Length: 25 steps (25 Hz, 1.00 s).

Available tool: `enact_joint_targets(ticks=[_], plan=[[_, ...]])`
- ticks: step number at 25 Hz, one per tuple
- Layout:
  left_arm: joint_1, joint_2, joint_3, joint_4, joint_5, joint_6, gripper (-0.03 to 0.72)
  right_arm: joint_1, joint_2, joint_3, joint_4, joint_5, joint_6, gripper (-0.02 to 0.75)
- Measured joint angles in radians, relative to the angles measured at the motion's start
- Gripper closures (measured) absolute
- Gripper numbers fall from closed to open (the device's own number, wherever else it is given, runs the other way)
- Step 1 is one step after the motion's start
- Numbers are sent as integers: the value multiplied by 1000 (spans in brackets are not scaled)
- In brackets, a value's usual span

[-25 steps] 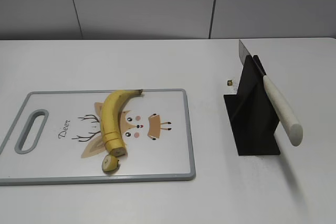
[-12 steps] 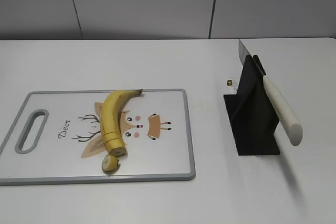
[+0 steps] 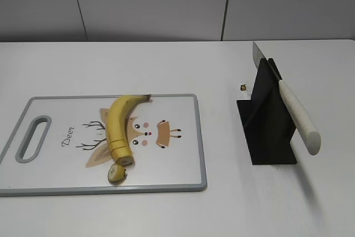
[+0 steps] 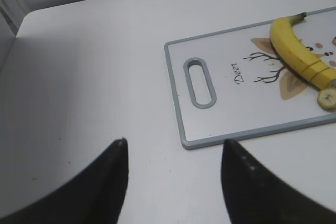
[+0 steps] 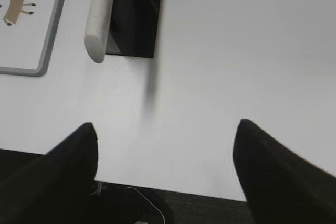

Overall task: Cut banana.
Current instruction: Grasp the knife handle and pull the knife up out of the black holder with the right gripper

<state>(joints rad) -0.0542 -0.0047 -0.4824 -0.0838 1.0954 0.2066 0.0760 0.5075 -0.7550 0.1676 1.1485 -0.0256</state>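
The yellow banana (image 3: 117,123) lies on the cutting board (image 3: 172,165), dark stem tip toward the back, cut end toward the front with slice lines. A small severed end piece (image 3: 116,172) lies just in front of it. The banana also shows in the left wrist view (image 4: 296,51), with the end piece (image 4: 327,97). A knife with a white handle (image 3: 298,116) rests in a black stand (image 3: 267,129); its handle shows in the right wrist view (image 5: 98,22). My left gripper (image 4: 173,142) is open and empty over bare table left of the board. My right gripper (image 5: 165,129) is open and empty near the table's front edge. Neither gripper shows in the exterior view.
The board (image 4: 247,114) has a handle slot (image 4: 199,82) at its left end and a deer drawing. A small dark object (image 3: 243,87) lies behind the stand. The table's front edge (image 5: 173,191) runs under my right gripper.
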Motion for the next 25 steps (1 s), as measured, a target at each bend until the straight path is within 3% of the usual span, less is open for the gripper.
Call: enact_joint_targets(ticks=[5,16,25], plan=[[0,0,0,0,0,0,137,121,118,-62,-15,-19,74,113],[0,0,0,0,0,0,137,424,395,-219,-187,21,231,118],[0,0,0,0,0,0,137,455,603,-306,-200,49,251,135]])
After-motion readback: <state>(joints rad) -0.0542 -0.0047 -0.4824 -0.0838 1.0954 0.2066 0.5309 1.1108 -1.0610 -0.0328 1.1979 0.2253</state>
